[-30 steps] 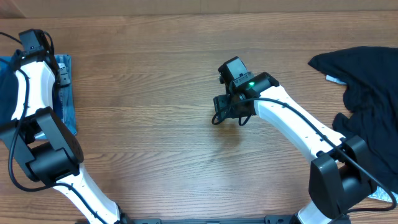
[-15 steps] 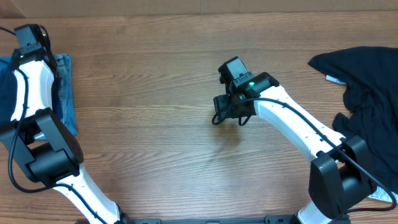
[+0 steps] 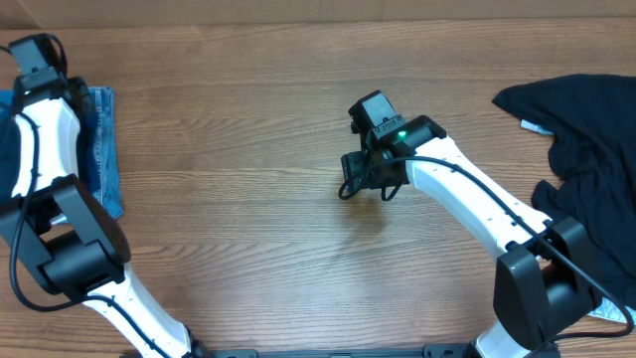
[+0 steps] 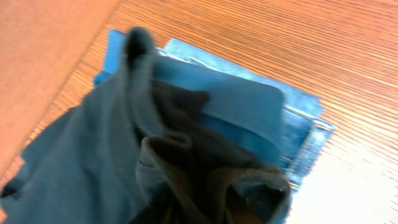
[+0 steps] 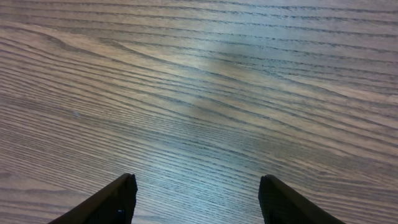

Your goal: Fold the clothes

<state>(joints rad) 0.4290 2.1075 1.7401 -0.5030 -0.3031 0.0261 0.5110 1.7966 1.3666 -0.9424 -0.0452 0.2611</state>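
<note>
Black clothes (image 3: 586,149), well apart from right gripper (image 3: 371,179)

Overhead looks straight down; wrist views (both close) face table (image 3: 248,199).

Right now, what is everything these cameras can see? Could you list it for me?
Table: one, brown wood, under everything.
Folded jeans: one, blue denim, at the table's far left edge.
Grey-blue garment: one, dark, crumpled on top of the jeans.
Black clothes: one heap, at the right edge; how many pieces it holds cannot be told.
Label: one, white, on the heap's upper left part.
Left arm: one, white and black, at the far left over the jeans.
Right arm: one, white and black, reaching to mid-table.
Left claw: one, black, fingers not visible.
Right claw: one, black, open above bare wood.
</note>
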